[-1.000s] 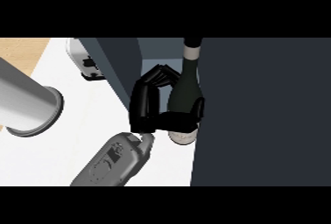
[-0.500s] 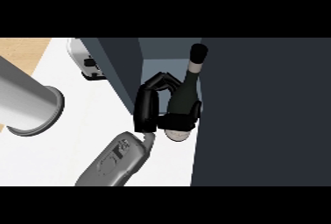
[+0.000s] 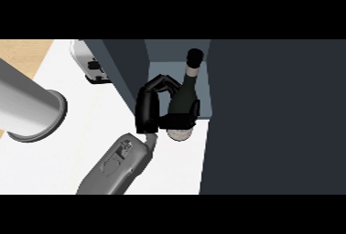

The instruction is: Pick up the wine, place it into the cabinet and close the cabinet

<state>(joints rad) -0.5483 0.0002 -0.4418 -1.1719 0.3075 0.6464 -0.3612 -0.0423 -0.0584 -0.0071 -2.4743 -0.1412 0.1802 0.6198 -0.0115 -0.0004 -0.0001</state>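
**Left hand holding the wine bottle at the open cabinet**

A dark cabinet door (image 3: 270, 114) is filling the right side of the view, standing open. Beside it, the cabinet (image 3: 128, 64) is showing a dark side wall and a pale blue-grey interior. A white desk (image 3: 61, 169) is spreading across the lower left. A large grey cylinder (image 3: 27, 105) is reaching in from the left edge; what it belongs to cannot be told. A grey forearm (image 3: 115, 167) is coming up from the lower edge and ending in the black left hand (image 3: 147, 112). The hand is wrapping round the wine bottle (image 3: 184, 96), with fingers (image 3: 161, 83) curling over one side of the body and the thumb crossing near the base. The bottle is tilting, its black-capped neck pointing into the pale interior and its base sitting at the opening, just beside the door's edge. Whether it is resting on a shelf cannot be told. A small silver appliance (image 3: 91, 68) is sitting on the desk, left of the cabinet wall.
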